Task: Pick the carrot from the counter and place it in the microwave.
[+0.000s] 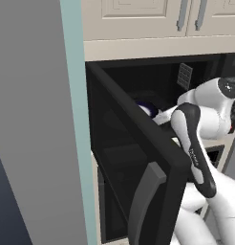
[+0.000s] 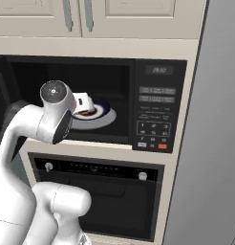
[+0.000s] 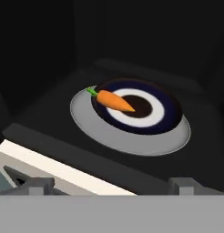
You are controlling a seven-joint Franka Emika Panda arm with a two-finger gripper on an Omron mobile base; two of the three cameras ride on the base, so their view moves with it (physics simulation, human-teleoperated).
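Note:
The black microwave (image 2: 157, 105) stands open, its door (image 1: 138, 158) swung out to the left. Inside, a grey turntable (image 3: 132, 141) carries a dark blue plate with a white ring (image 3: 166, 111). The small orange carrot (image 3: 114, 100) lies on that plate, green top pointing left. My gripper (image 3: 111, 186) is open at the mouth of the cavity, just short of the plate, with nothing between its fingertips (image 3: 37, 184). The white hand (image 2: 83, 102) reaches into the opening in the right base view. The counter is out of view.
A black wall oven (image 2: 98, 191) sits directly under the microwave. Cream cabinet doors (image 2: 90, 14) hang above. A tall grey panel (image 2: 210, 143) bounds the right side, and another (image 1: 28, 119) the left. The open door hems in my arm on its left.

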